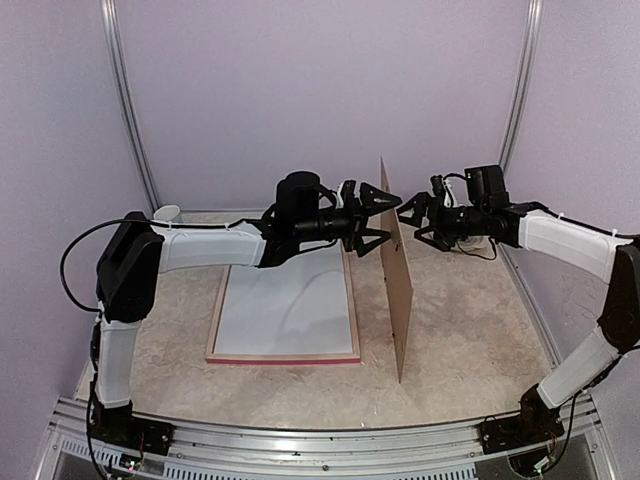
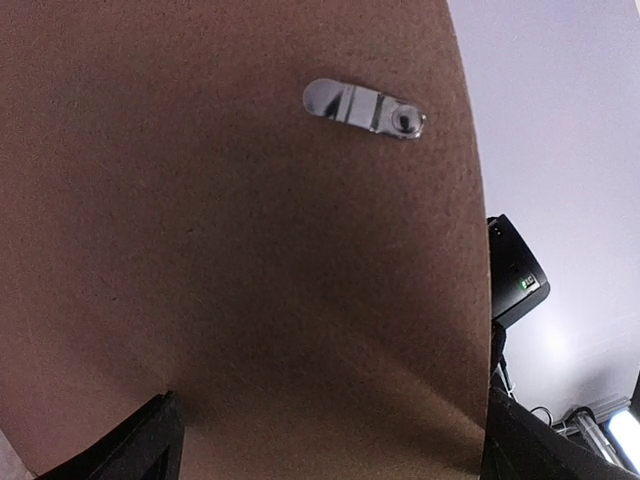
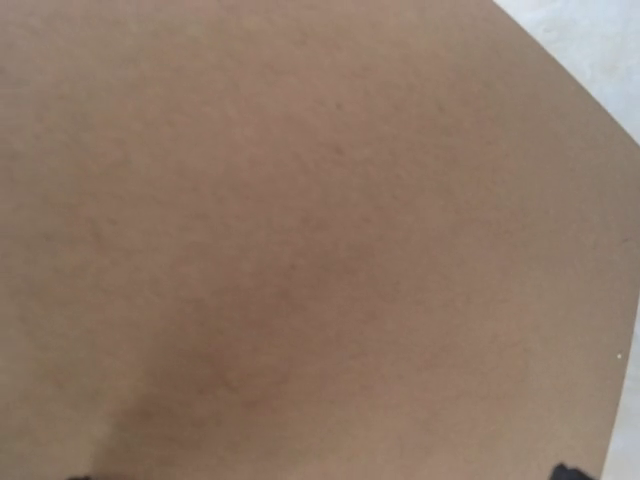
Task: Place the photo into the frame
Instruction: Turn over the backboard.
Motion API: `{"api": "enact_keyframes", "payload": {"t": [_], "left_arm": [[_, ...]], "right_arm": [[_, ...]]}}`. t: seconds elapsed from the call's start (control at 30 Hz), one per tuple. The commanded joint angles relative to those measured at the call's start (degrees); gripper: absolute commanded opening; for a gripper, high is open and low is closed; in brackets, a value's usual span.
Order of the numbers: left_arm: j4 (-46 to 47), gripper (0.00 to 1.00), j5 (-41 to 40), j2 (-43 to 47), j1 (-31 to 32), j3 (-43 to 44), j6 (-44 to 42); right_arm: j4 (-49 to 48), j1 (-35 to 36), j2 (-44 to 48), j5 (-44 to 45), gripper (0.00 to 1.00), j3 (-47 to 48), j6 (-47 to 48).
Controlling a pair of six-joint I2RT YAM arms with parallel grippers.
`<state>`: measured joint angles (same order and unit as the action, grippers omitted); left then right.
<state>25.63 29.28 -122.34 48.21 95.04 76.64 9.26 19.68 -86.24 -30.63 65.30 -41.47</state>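
The frame (image 1: 285,358) lies flat on the table (image 1: 460,340), left of centre, with its long rails running from the near edge toward the far edge. Its pale side faces up, and bright pink shows along the near rail. A white sheet (image 1: 285,315) fills the opening; whether it is the photo cannot be told.

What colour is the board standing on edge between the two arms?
Plain brown; the board shows best in the left wrist view.

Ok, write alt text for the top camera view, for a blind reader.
A thin brown rectangular board stands on edge on the marbled table, between the open fingers of the left gripper and right gripper. Left of it, a pink-edged rectangular frame lies flat.
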Motion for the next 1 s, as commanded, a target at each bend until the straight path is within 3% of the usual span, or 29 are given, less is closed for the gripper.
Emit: {"api": "enact_keyframes", "payload": {"t": [0.0,0.6,0.97], "left_arm": [[0.9,0.99,0.9,-2.2,1.0,0.0,-1.2],[1.6,0.99,-0.9,-3.1,3.2,4.7,-4.5],[1.6,0.99,-0.7,-4.8,4.2,6.6,-4.6]], "right_arm": [[5.6,-0.3,2.4,1.2,0.99,4.7,1.3],[12.2,-3.8,7.6,4.6,0.99,5.0,0.9],[7.8,-7.4,11.6,0.7,0.99,0.3,-4.0]]}}
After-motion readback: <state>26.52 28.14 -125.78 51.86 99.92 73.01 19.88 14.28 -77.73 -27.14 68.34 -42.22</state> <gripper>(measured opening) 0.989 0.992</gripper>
